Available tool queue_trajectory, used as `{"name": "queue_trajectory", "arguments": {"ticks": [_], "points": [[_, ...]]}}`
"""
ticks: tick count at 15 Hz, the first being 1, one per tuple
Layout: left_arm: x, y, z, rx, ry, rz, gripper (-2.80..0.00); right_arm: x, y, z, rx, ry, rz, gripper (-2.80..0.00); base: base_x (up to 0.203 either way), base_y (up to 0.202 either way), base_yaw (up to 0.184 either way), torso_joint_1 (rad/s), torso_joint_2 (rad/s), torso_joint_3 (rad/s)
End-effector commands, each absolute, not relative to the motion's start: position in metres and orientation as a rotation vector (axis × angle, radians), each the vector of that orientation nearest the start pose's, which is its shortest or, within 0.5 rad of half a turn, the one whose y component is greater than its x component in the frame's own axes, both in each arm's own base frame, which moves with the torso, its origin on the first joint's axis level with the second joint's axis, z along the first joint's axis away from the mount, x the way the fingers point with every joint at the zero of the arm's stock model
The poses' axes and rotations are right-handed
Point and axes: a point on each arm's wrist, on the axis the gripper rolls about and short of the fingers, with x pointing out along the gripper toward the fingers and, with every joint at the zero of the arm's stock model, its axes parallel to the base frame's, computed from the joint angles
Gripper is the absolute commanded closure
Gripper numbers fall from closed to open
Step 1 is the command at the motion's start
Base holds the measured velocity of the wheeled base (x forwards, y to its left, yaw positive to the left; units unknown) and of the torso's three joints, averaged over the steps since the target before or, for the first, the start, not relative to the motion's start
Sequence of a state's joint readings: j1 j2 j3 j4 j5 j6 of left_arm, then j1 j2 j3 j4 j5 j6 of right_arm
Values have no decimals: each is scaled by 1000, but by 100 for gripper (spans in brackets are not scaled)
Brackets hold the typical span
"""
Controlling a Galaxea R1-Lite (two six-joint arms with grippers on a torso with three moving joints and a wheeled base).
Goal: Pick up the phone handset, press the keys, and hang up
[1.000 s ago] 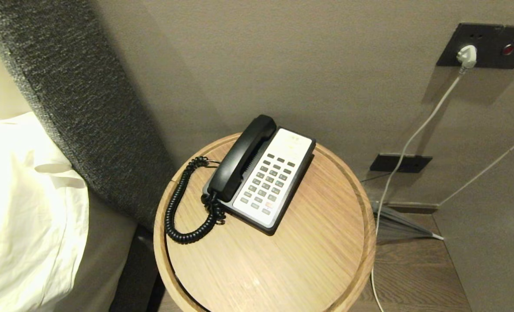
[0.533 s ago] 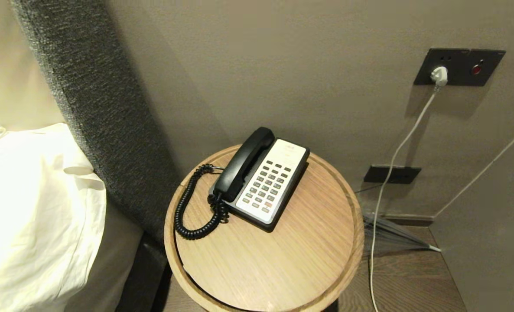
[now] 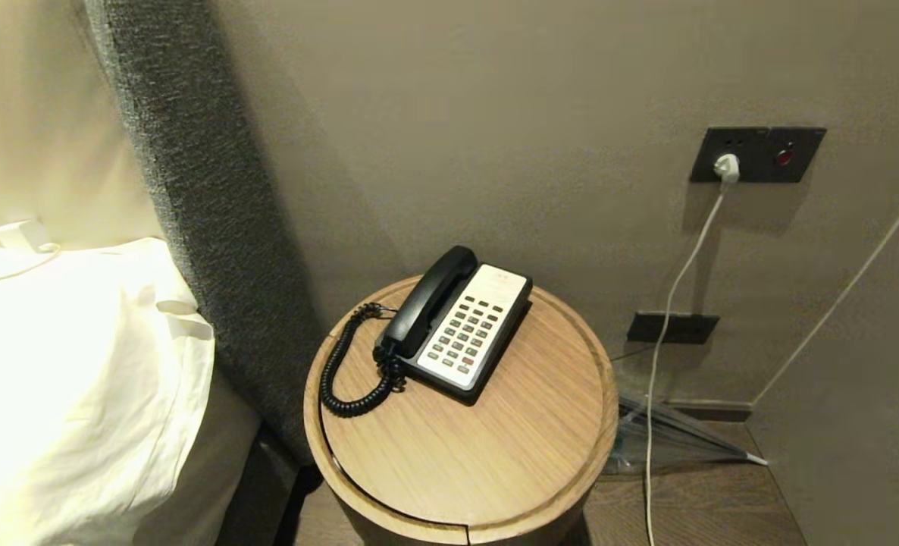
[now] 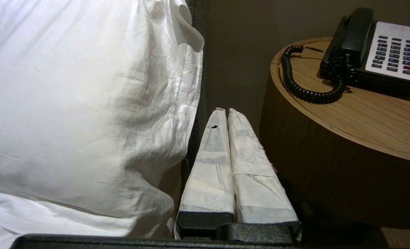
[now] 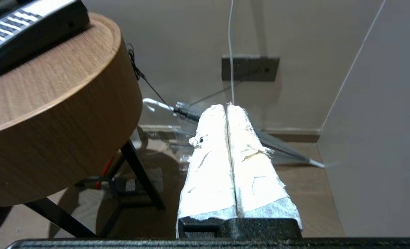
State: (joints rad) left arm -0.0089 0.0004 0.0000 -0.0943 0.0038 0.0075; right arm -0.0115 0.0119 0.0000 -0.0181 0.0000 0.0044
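The glossy black phone handset [image 3: 428, 302] [image 4: 353, 31] lies on its cradle along the left side of the phone base, its coiled cord [image 3: 347, 371] looping over the round wooden table [image 3: 495, 470]. The grey keys [image 3: 466, 334] [image 4: 395, 52] sit in rows on the white faceplate beside it. Neither arm shows in the head view. My left gripper [image 4: 226, 110] is shut and empty, between the bed and the table. My right gripper [image 5: 226, 105] is also shut and empty, beside the table's other side.
A white pillow [image 3: 55, 379] and grey headboard [image 3: 207, 212] stand left of the table. On the wall to the right, a socket plate [image 3: 756, 154] holds a white plug with a cable running to the floor. A folded umbrella [image 3: 677, 440] lies on the floor by the wall.
The whole head view has shifted: table and phone now look smaller and farther, the wall socket lower. The camera moved; the phone itself stayed put.
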Motion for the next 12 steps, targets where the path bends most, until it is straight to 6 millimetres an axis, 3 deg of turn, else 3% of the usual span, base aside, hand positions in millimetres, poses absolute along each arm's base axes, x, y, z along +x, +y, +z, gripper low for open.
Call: {"name": "queue_trajectory", "arguments": {"ticks": [1, 12], "points": [[-20, 0, 74, 7, -55, -5, 0, -21, 0, 76, 5, 4, -12, 0, 0, 0, 0, 2, -1, 197], [-20, 0, 74, 12, -55, -7, 0, -21, 0, 76, 5, 4, -12, 0, 0, 0, 0, 2, 3, 170]]}}
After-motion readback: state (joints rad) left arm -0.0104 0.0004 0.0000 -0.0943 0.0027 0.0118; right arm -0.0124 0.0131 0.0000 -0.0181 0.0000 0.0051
